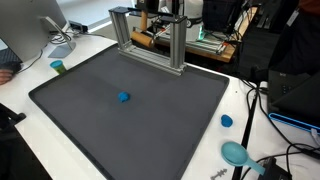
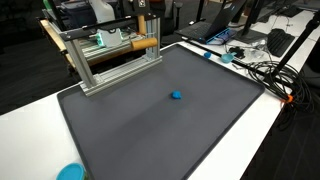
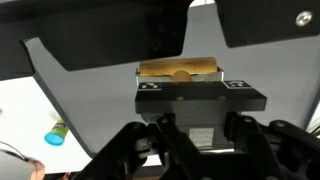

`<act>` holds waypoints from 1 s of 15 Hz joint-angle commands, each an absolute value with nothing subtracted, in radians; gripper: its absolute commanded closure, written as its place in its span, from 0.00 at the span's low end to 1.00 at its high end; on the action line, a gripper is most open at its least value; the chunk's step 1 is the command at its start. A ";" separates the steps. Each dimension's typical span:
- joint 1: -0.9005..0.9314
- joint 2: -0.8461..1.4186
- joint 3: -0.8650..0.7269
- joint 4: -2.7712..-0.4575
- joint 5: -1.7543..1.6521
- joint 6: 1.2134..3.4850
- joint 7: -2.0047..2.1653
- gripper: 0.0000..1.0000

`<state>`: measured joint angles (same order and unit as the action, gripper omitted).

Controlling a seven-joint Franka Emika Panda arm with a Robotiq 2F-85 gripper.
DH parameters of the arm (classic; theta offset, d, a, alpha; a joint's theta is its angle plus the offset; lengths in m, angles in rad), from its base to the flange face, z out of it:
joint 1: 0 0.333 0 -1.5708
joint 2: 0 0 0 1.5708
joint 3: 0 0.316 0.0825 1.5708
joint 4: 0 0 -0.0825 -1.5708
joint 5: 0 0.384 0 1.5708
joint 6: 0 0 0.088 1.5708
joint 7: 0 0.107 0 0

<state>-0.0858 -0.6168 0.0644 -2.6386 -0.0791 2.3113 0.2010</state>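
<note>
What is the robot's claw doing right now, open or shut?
Black metal gripper: half shut, holding the wooden rod.

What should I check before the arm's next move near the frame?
1. Rod lies level in the frame: no, it is in the gripper.
2. Fingers apart from the rod in the wrist view: no.
3. Fingers open: no, half shut.
4. Nothing held: no, the rod is held.
5. Blue piece alone mid-mat, away from the frame: ok.
</note>
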 commanded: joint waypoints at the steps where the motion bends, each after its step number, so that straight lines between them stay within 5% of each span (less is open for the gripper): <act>1: -0.153 -0.467 0.127 -2.496 -0.183 2.349 0.283 0.78; 8: -0.061 -0.089 0.032 -2.127 -0.009 2.268 0.080 0.78; 10: -0.063 -0.135 0.037 -2.202 -0.040 2.305 0.118 0.78; 11: -0.057 -0.103 0.027 -2.177 -0.024 2.301 0.097 0.53; 13: -0.055 -0.090 0.025 -2.179 -0.029 2.303 0.101 0.53; 14: -0.055 -0.094 0.026 -2.183 -0.029 2.303 0.101 0.78; 15: -0.048 -0.072 0.028 -2.188 0.003 2.347 0.113 0.78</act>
<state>-0.0741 -0.0952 0.0457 -2.1848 -0.0268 2.3042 0.1000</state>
